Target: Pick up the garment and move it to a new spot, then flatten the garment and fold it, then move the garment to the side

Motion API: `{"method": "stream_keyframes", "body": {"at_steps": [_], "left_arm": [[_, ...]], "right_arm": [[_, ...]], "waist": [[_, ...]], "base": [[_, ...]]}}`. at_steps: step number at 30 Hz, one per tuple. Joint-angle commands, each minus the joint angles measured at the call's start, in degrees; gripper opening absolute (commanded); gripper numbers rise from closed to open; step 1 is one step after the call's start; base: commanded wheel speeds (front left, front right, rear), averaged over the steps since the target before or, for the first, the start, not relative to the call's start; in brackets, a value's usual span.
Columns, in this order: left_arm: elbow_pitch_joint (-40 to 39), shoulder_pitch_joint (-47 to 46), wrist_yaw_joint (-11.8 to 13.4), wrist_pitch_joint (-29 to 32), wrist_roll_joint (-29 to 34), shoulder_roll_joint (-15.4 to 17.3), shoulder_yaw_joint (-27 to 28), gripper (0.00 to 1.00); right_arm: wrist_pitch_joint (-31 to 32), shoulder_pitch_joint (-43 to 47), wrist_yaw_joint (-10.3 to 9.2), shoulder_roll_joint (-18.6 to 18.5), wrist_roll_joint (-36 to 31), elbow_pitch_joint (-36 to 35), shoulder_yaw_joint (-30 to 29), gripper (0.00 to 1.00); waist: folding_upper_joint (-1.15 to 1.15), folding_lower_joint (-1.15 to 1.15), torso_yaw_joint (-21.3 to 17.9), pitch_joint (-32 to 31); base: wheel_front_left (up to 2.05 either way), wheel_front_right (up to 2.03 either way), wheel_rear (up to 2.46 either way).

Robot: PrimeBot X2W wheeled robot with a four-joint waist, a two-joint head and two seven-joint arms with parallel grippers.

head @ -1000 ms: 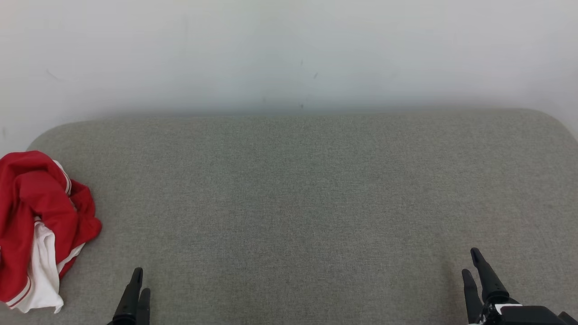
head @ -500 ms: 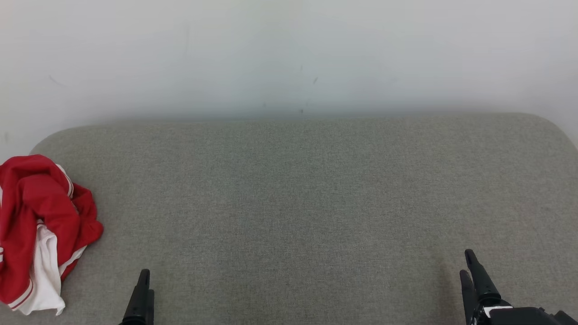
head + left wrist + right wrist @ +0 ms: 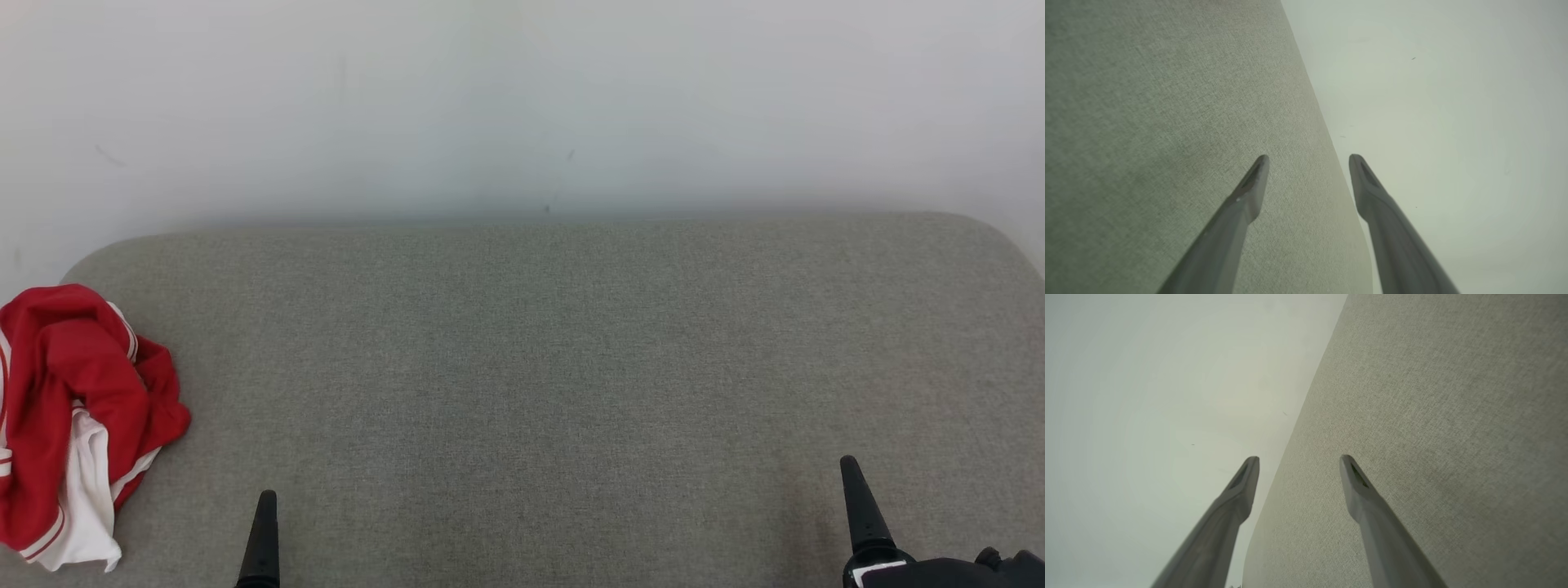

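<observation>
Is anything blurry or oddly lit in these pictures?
Head view: soft, even light, red and white garment sharp on the grey cushion. Left wrist view: left gripper close up and blurred, cushion weave crisp. Right wrist view: right gripper likewise blurred.

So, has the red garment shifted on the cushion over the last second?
No. The garment lies by the rounded left corner of the cushion as before. The whole view slid down together, so the camera moved.
</observation>
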Motion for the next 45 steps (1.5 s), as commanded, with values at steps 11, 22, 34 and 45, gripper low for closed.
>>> {"method": "stream_keyframes", "body": {"at_steps": [11,22,34,45], "left_arm": [[-2.00,0.38,0.92,-2.66,15.62,0.39,-1.13,1.00],[-1.57,-0.16,1.09,-4.74,27.73,1.00,-2.41,1.00],[-1.54,0.09,1.05,-6.76,37.15,1.64,-2.57,1.00],[-1.17,0.92,1.80,-8.25,43.85,2.43,-1.95,1.00]], "right_arm": [[-1.30,-0.01,0.16,-0.06,-15.38,-1.66,0.23,1.00],[-1.93,0.68,0.19,-0.09,-26.56,-2.73,0.89,1.00],[-1.66,1.20,0.21,-0.90,-36.45,-3.43,2.13,1.00],[-1.51,2.02,0.23,-1.21,-42.70,-3.82,2.23,1.00]], "waist": [[0.00,-0.01,0.23,-0.28],[0.00,-0.01,0.22,-0.67],[0.00,-0.01,0.23,-1.07],[0.00,-0.01,0.45,-1.52]], "base": [[0.00,0.00,0.00],[0.00,0.00,0.00],[0.00,0.00,0.00],[0.00,0.00,0.00]]}}
